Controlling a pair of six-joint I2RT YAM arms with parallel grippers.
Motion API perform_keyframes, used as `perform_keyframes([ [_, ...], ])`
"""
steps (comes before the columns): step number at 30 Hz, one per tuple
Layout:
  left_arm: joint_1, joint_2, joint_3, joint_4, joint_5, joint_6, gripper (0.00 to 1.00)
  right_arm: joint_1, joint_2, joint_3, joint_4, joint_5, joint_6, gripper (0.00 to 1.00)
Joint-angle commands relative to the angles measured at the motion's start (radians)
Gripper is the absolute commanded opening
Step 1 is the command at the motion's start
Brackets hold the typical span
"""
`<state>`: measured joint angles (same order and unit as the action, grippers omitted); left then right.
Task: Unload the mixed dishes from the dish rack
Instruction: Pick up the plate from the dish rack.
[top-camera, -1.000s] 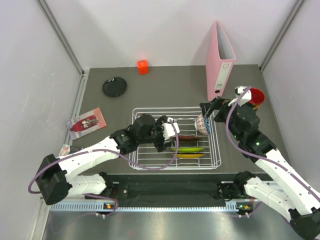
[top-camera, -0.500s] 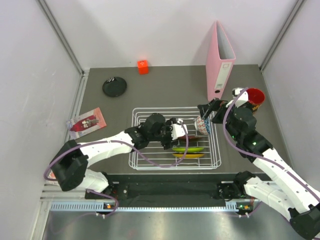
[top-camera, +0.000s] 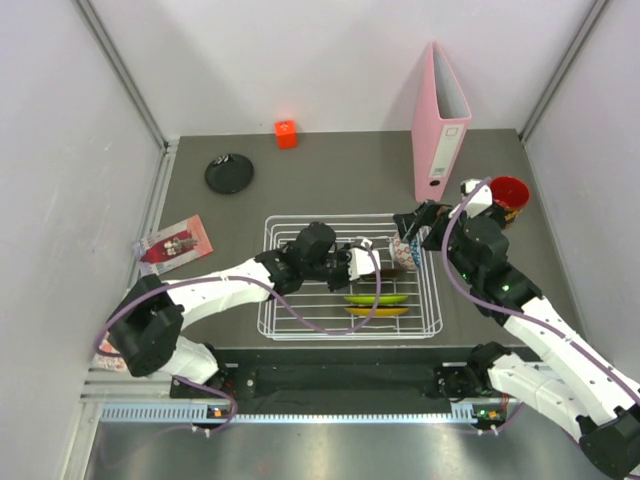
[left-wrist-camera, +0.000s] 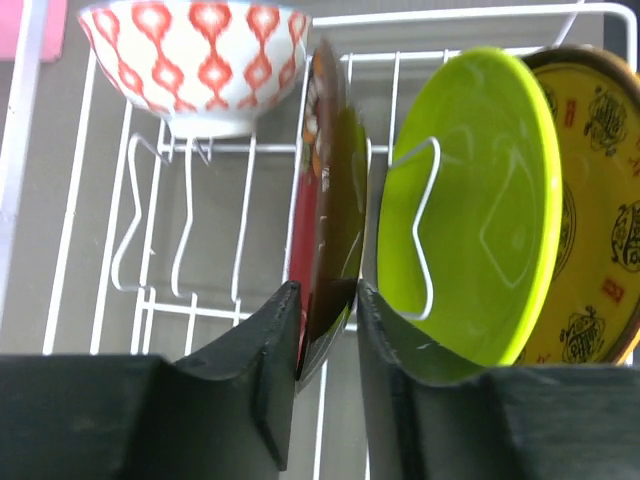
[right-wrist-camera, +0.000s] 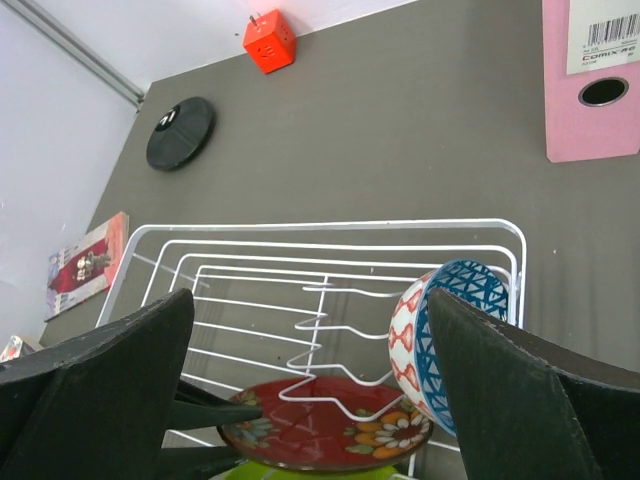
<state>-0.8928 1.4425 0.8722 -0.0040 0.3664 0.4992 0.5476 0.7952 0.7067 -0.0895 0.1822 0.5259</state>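
In the rack (top-camera: 300, 300), 3 plates stand on edge: the gold plate (left-wrist-camera: 595, 200) nearest, the green plate (left-wrist-camera: 480, 220) behind it, the red plate (left-wrist-camera: 325, 200) behind that. The left gripper (left-wrist-camera: 328, 300) reaches in from the left. Its jaws are narrowed onto the red plate's rim, with a finger against each face. At the rack's far right corner the bowl (right-wrist-camera: 450, 340) stands on edge. The right gripper (right-wrist-camera: 310, 300) hangs over it with jaws spread wide, the bowl beside its right finger; contact cannot be told. Farther back are the cup (top-camera: 510, 192) on the right and the black plate (top-camera: 229, 174) on the left.
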Motion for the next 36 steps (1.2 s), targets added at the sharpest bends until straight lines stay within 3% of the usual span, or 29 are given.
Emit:
perform_keyframes([
  [1,0.000,0.004,0.068,0.038,0.058,0.024,0.26,0.008,0.002,0.004,0.047,-0.009,0.009,1.00],
  [9,0.002,0.004,0.103,-0.033,0.088,0.038,0.00,0.008,0.002,0.004,0.046,-0.010,0.009,1.00],
  [27,0.028,-0.060,0.309,-0.241,0.163,0.102,0.00,0.008,-0.019,0.060,0.010,-0.015,0.003,1.00],
  [36,0.029,-0.129,0.326,-0.237,0.151,0.101,0.00,0.008,-0.057,0.146,-0.052,-0.012,0.002,1.00],
])
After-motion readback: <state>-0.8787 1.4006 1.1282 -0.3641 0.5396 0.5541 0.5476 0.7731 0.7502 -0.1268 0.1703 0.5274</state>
